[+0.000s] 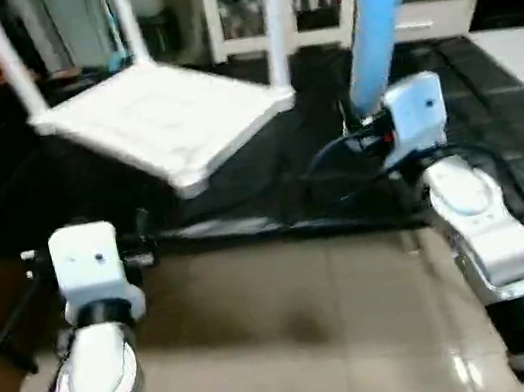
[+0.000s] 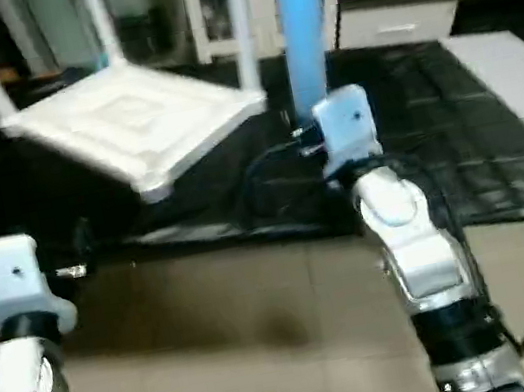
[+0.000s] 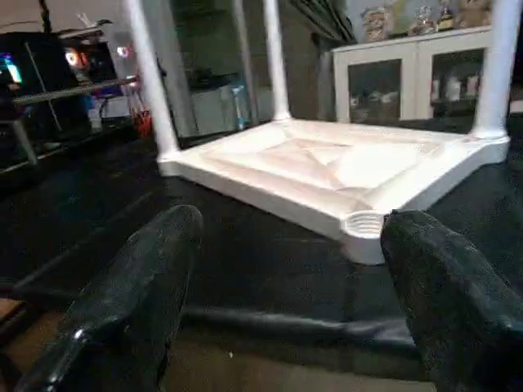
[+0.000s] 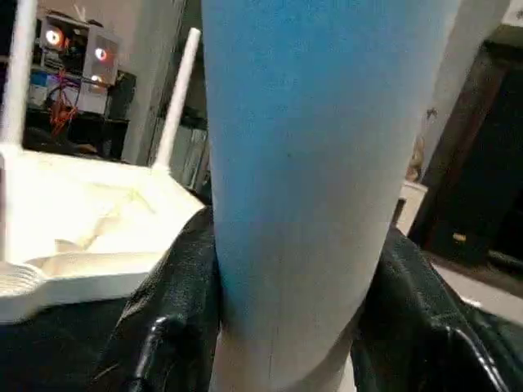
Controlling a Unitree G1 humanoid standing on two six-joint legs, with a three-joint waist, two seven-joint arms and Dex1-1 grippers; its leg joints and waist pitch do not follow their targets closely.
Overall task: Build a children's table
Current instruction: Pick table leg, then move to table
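Table top (image 1: 163, 122) lying upside down on dark worktop (image 1: 488, 95), toward far left, ribs facing up. Three white legs (image 3: 145, 82) standing up from its corners. Near corner socket (image 3: 365, 224) with nothing in it, screw ring showing. Fourth leg (image 1: 377, 13) held upright in right hand (image 4: 286, 327), right of the top, looking pale blue; black fingers (image 4: 176, 327) pressed on both sides of its thin end. Left hand (image 3: 294, 278) wide open, holding nothing, pointing at the bare corner socket, not touching it. White glass-door cabinet (image 1: 278, 0) far behind. Tan floor (image 1: 296, 332) near.
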